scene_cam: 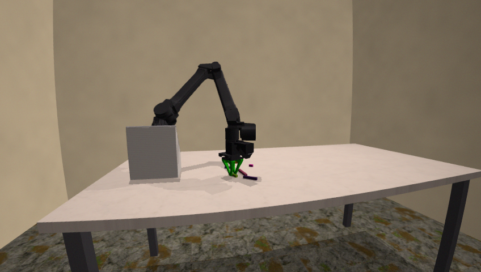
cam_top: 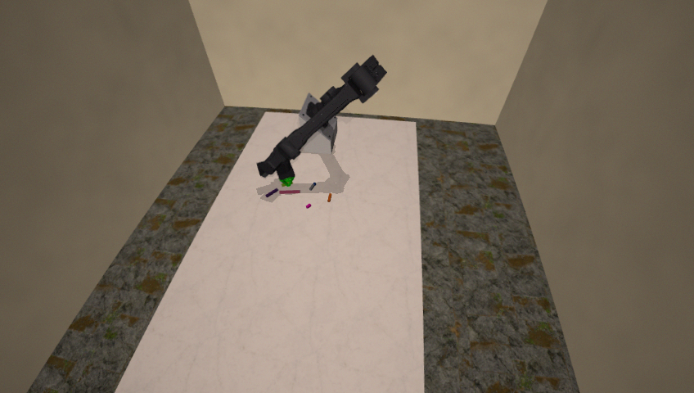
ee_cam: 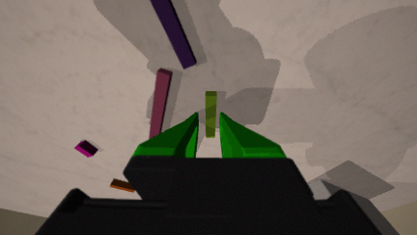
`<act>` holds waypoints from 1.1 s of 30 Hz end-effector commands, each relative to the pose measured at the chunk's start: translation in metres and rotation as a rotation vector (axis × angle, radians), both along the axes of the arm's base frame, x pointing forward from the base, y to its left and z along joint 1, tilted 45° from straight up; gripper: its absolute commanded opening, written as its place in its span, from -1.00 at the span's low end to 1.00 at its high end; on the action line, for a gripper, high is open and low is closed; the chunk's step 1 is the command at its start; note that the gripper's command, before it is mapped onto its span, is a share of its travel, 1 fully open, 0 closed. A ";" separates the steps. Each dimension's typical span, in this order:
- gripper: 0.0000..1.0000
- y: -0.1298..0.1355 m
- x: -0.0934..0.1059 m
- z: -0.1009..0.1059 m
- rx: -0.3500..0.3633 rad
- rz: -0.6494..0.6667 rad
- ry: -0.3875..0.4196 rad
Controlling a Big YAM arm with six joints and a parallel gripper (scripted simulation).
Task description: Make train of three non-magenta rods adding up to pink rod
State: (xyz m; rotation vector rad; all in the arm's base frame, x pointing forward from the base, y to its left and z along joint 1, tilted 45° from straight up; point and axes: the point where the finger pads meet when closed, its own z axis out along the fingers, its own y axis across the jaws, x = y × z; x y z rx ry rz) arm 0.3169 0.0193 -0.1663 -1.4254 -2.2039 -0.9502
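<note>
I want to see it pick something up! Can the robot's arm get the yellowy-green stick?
Probably yes. The lime rod lies almost in line with the gap between the gripper's parted green fingers, and I see no other rod between them.

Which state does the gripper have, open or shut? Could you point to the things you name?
Open, but only partly: in the wrist view, the fingertips of the gripper [cam_top: 287, 182] [scene_cam: 231, 174] [ee_cam: 209, 114] stand apart, with visible gaps on both sides of the lime rod [cam_top: 283, 185] [scene_cam: 235, 175] [ee_cam: 210, 115].

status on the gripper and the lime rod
Gripper partly open, nothing gripped. Lime rod flat on table, lined up with the finger gap. Pink rod and purple rod lie close by, possible snags.
</note>
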 end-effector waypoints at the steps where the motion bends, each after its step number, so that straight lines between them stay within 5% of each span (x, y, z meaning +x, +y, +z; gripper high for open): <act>1: -0.53 0.000 -0.001 0.000 0.002 -0.007 0.000; 27: -0.53 0.000 -0.001 0.000 0.002 -0.007 0.000; 28: -0.92 0.000 -0.001 0.000 0.002 -0.007 0.000; 33: -0.92 0.000 -0.001 0.000 0.002 -0.007 0.000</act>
